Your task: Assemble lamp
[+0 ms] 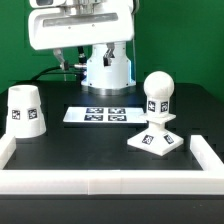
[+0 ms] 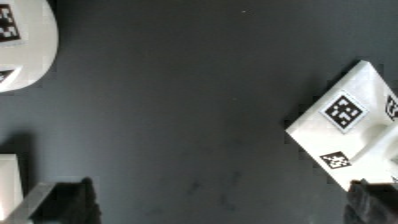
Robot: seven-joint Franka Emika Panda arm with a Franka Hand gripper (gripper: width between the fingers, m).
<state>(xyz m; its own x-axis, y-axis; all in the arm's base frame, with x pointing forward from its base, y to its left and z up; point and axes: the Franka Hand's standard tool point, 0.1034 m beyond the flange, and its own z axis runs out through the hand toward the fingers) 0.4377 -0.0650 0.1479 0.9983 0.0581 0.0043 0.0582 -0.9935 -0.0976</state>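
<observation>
Large white robot arm (image 1: 85,30) raised at the far side of the black table (image 1: 95,140), gripper (image 2: 222,203) pointing down with jaws apart and empty, flat white marker board (image 1: 96,115) mid-table, round white bulb on stem (image 1: 158,95) standing upright in the flat square white base (image 1: 156,142) at the exterior view's right, tapered white plastic shade (image 1: 26,110) well apart at its left.

Exterior view: low, front-on across the black table (image 1: 100,135), facing the robot base (image 1: 108,68) at the far side, mid distance, whole workspace framed. Wrist view: looks straight down at the table from close above. Both share the square white base and dark tabletop.
</observation>
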